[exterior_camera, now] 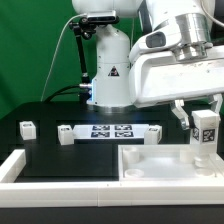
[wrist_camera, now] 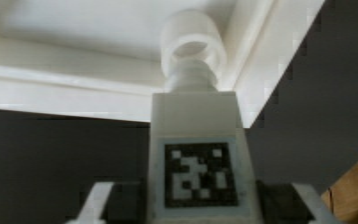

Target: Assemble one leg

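My gripper [exterior_camera: 205, 118] is shut on a white leg [exterior_camera: 205, 133] with a black-and-white tag, held upright at the exterior view's right. The leg's lower end sits at or just above the large flat white piece with recesses [exterior_camera: 160, 165]. In the wrist view the leg [wrist_camera: 201, 150] fills the middle between my two fingers, its screw tip [wrist_camera: 194, 50] pointing into a corner of the white piece [wrist_camera: 69, 70]. Three more legs lie on the black table: one at the exterior view's left [exterior_camera: 27, 128], one on each side of the marker board [exterior_camera: 66, 134].
The marker board [exterior_camera: 112, 132] lies across the middle of the table. A white L-shaped rail [exterior_camera: 30, 165] runs along the front and left edge. The robot's base [exterior_camera: 108, 70] stands behind the marker board.
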### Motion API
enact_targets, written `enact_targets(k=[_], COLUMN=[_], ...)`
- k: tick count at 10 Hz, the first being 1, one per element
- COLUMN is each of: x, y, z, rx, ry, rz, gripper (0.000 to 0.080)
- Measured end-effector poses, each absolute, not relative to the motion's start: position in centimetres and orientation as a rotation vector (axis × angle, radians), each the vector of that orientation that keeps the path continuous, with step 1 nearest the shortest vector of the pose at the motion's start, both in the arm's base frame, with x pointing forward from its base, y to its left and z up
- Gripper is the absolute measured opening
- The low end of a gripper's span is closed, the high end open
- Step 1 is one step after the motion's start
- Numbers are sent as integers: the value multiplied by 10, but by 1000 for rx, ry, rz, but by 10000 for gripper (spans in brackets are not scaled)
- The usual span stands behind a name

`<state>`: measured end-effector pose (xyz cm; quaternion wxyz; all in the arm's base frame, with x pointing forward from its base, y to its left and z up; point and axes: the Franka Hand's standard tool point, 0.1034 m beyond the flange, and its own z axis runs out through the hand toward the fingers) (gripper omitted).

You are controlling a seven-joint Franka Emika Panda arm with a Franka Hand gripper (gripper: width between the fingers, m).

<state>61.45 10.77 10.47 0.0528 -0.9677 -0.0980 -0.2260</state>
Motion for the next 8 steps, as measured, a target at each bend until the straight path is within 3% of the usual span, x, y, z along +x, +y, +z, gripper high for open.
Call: enact_targets(k=[4,8], x=[611,615], y=[106,106], z=[93,92], rx=[-2945,-2939], ry=[-291,-286], rz=[-714,-769], gripper=[290,290])
